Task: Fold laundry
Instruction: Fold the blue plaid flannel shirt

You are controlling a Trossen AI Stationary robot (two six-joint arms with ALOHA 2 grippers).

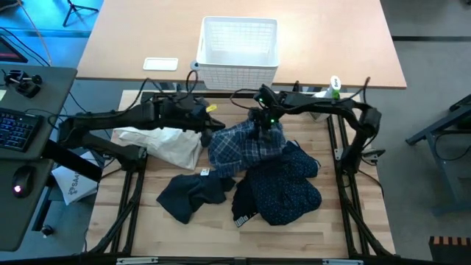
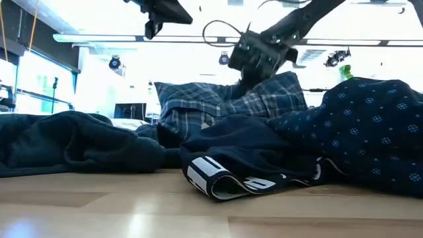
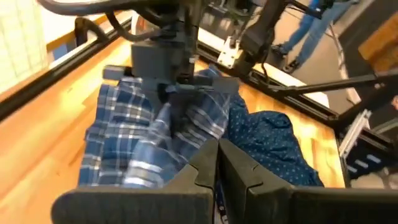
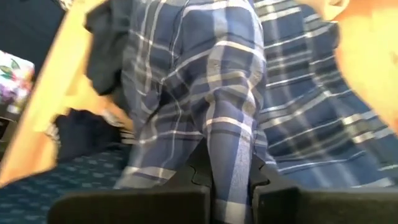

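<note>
Item: plaid shirt [image 1: 243, 147], lying bunched on the wooden table [image 1: 294, 235], on the side of the heap nearest the white basket [image 1: 239, 51], touching and partly overlapping the dotted navy shirt [image 1: 283, 188].
Right gripper [image 4: 231, 180]: gripping a ridge of plaid cloth, jaws clamped on it, hovering over the shirt's basket-side edge.
Left gripper [image 3: 216, 163]: hanging just beside the plaid shirt, on its side away from the navy shirt, jaws pressed together with nothing between them.
Dark grey piece [image 1: 188, 195]: lying beyond the plaid shirt from the basket.
Step in hand, judged: lifting the plaid shirt clear of the heap.
Handling advice: raising slowly so the navy shirt is not dragged along; reopening the left jaws and pinching a second edge well apart from the first; spreading flat before creasing.
</note>
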